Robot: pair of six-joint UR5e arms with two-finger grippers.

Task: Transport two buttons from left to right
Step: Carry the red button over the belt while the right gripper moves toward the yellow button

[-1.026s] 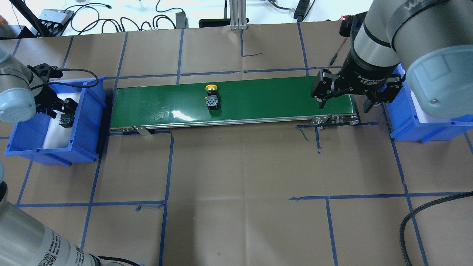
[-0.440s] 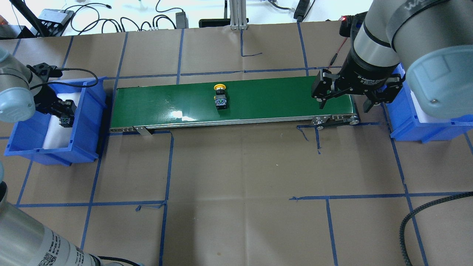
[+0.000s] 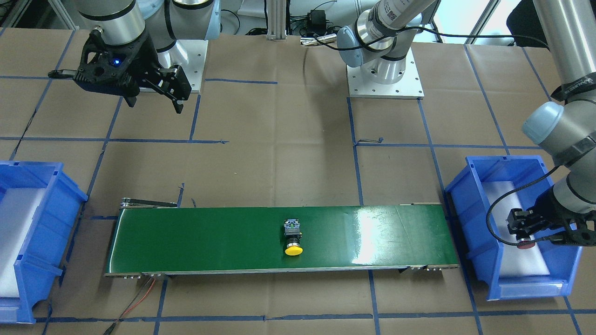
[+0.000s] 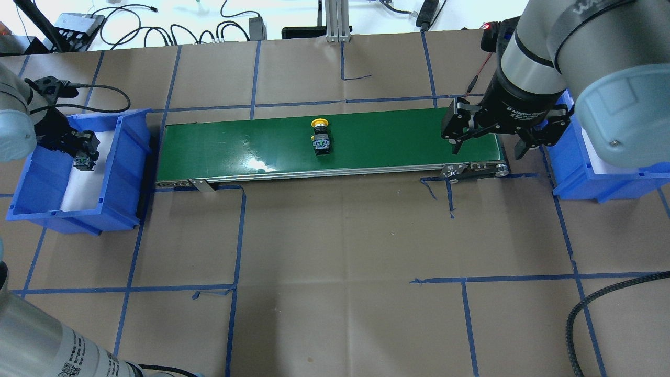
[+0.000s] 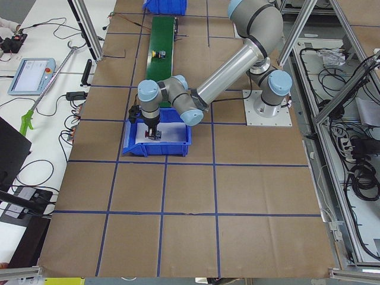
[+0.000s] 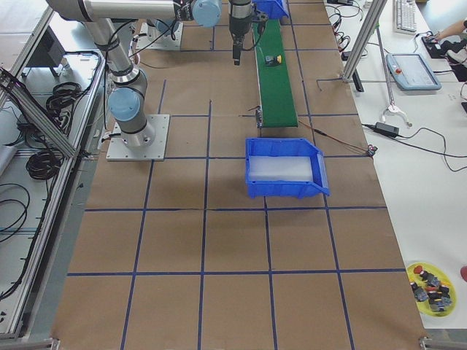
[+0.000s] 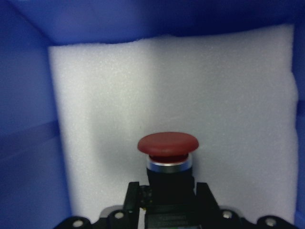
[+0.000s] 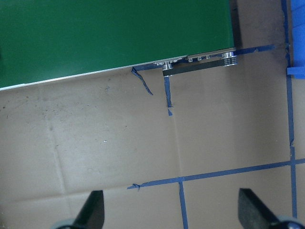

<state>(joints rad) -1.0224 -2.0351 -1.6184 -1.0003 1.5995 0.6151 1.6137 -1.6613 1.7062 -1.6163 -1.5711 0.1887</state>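
Red-capped button [image 7: 167,145] sat clamped between the fingers of the left gripper [image 4: 84,157], over the white foam [image 7: 190,86] inside the blue bin [image 4: 123,157] off the belt's left end. Farther along, the yellow button [image 4: 320,138] lay on its side about midway down the green belt [image 4: 235,141], cap toward the far edge. Beyond, the right gripper [image 4: 488,152] hung spread wide beside the belt's right end.

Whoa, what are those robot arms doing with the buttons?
The job is to get two buttons from the left side to the right. The left gripper is down in the left blue bin, closed around the red button. The yellow button lies on its side near the middle of the green belt. The right gripper hangs open up near the belt's right end, beside the right blue bin, holding nothing.
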